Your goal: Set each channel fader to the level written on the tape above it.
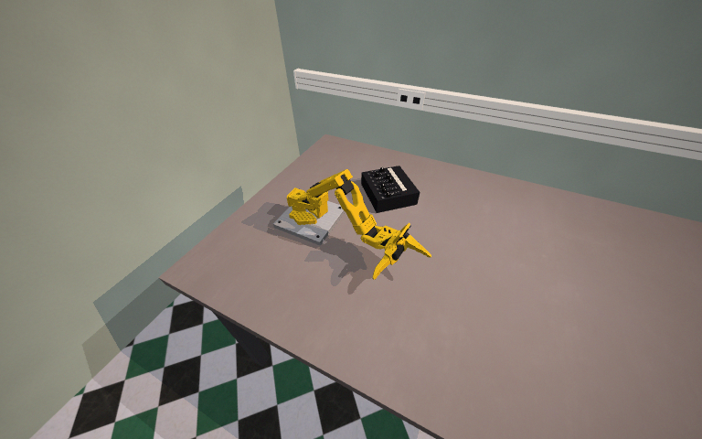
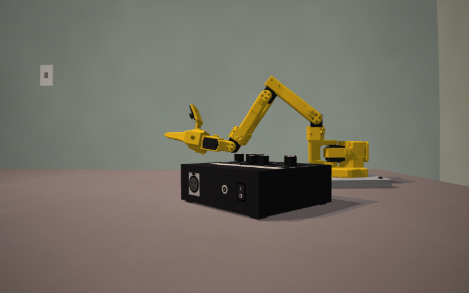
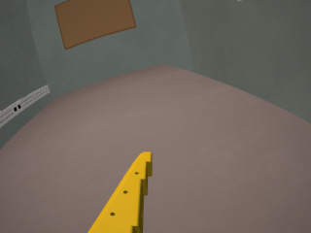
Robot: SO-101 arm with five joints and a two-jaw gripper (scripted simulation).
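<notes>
The lighting desk [image 1: 391, 192] [image 2: 256, 188] is a black box on the table, beside the arm's base. A white tape strip [image 1: 397, 179] [image 2: 242, 165] runs along its top. Several black fader caps [image 2: 251, 158] stick up from the top; one cap [image 2: 290, 160] stands apart from the rest. The writing on the tape is too small to read. My gripper [image 1: 402, 266] [image 2: 179, 121] is wide open and empty. It hangs above bare table, away from the desk, and points away from it. The wrist view shows only the fixed jaw [image 3: 126, 210] over bare table; the desk is out of that view.
The arm's base sits on a grey plate [image 1: 303, 230] [image 2: 359, 182] near the table's left corner. The table's front edge [image 1: 259, 331] drops to a checkered floor. A white trunking strip [image 1: 517, 113] runs along the back wall.
</notes>
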